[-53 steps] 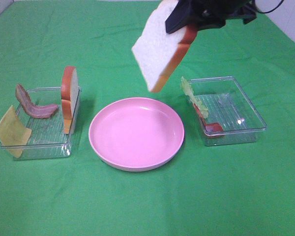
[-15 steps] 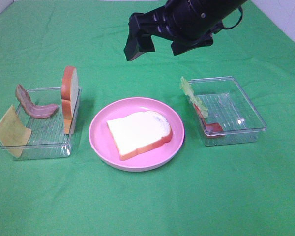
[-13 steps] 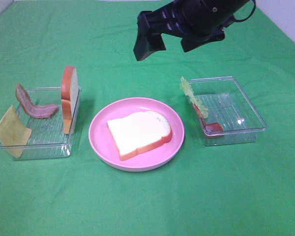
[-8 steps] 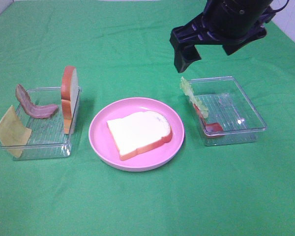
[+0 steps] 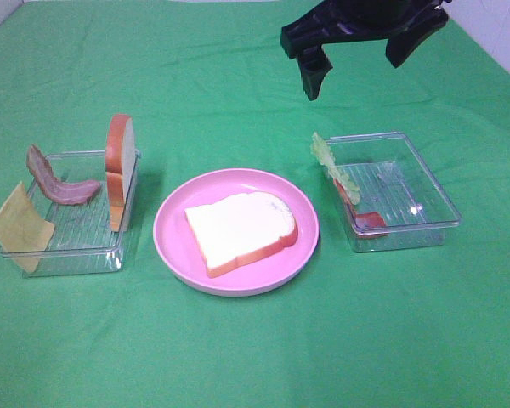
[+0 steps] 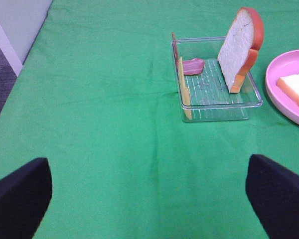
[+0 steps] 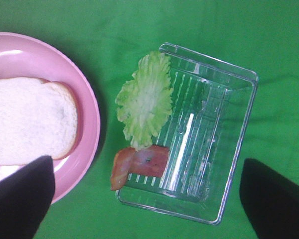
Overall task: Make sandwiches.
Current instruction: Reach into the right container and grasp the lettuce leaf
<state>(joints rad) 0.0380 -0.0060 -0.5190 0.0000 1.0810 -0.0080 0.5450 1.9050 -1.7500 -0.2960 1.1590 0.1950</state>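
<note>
One white bread slice with an orange-brown crust lies flat on the pink plate. A second bread slice stands upright in the left clear tray, beside a bacon strip and a yellow cheese slice. Pale green lettuce leans on the rim of the right tray, over another bacon strip. My right gripper hangs open and empty, high above that tray's far left corner. My left gripper is open and empty over bare cloth, short of the left tray.
Green cloth covers the whole table. The plate sits between the two trays, with narrow gaps on either side. Grey floor shows past the table's left edge in the left wrist view.
The right gripper held the bread above the plate; that slice now lies on it. The open gripper has since swung right and away, from over the plate to over the right tray.
</note>
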